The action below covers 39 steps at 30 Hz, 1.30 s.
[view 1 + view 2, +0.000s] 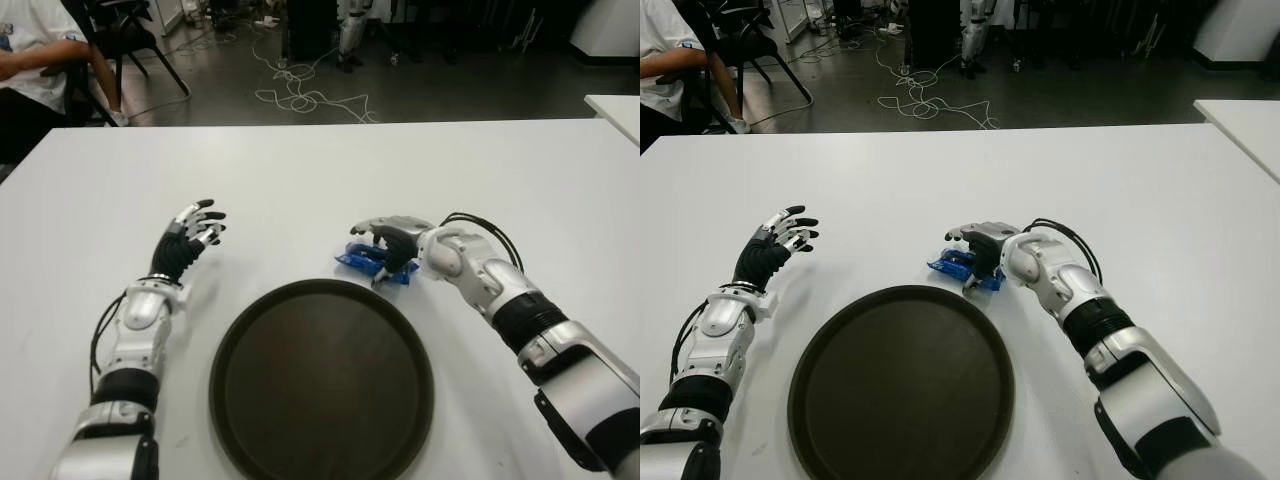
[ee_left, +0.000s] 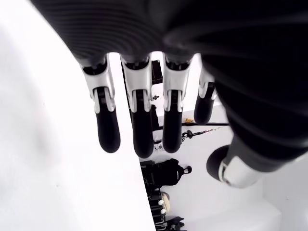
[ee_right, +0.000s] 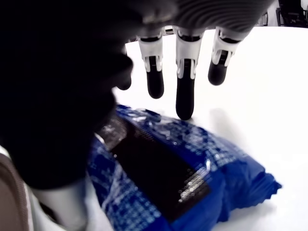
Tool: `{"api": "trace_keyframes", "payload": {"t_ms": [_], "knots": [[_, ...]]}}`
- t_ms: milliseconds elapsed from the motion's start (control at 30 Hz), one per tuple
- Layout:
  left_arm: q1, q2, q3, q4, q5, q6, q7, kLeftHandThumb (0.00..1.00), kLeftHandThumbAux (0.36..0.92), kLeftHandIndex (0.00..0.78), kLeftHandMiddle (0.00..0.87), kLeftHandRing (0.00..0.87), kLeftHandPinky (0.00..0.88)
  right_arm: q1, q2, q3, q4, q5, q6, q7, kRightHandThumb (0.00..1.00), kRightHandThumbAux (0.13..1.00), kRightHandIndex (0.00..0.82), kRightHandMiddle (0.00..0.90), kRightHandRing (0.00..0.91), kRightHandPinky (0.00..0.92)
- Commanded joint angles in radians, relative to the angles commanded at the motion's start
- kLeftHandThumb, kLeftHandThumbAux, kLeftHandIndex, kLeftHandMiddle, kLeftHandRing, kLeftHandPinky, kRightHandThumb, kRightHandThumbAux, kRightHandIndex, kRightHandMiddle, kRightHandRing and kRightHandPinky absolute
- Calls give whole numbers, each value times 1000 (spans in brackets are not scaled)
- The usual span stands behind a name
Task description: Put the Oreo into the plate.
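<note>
The blue Oreo packet (image 1: 358, 262) lies flat on the white table (image 1: 320, 180), just beyond the far right rim of the dark round plate (image 1: 320, 385). My right hand (image 1: 383, 243) is spread right over the packet. In the right wrist view its fingers (image 3: 185, 96) stretch out past the wrapper (image 3: 183, 178) and are not curled round it. The thumb shows low beside the packet's near side. My left hand (image 1: 195, 232) is raised to the left of the plate, with its fingers (image 2: 139, 130) spread and nothing in it. Nothing lies on the plate.
A seated person (image 1: 35, 60) and a black chair (image 1: 120, 35) are past the table's far left corner. Cables (image 1: 300, 95) trail on the floor behind. A second white table (image 1: 618, 108) shows at the far right.
</note>
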Motion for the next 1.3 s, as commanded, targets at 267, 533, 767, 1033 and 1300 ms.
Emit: {"api": "trace_keyframes", "payload": {"t_ms": [267, 533, 767, 1033, 1300], "knots": [[7, -1, -6, -26, 8, 24, 14, 154, 632, 177, 291, 292, 339, 25, -18, -14, -47, -11, 1, -109, 629, 721, 413, 467, 469, 459], [13, -6, -6, -43, 3, 33, 18, 170, 636, 183, 298, 301, 350, 46, -31, -26, -96, -15, 15, -136, 693, 713, 431, 559, 526, 505], [21, -11, -3, -59, -8, 27, 10, 177, 643, 176, 293, 298, 352, 61, -40, -39, -130, -5, 19, -139, 698, 712, 434, 589, 535, 498], [30, -12, -7, -79, -1, 36, 22, 173, 642, 168, 288, 297, 351, 73, -51, -45, -160, -4, 12, -132, 694, 712, 433, 593, 551, 496], [33, -12, -8, -93, 4, 55, 33, 155, 633, 174, 292, 296, 349, 82, -56, -51, -189, 2, 17, -113, 693, 713, 433, 589, 547, 487]]}}
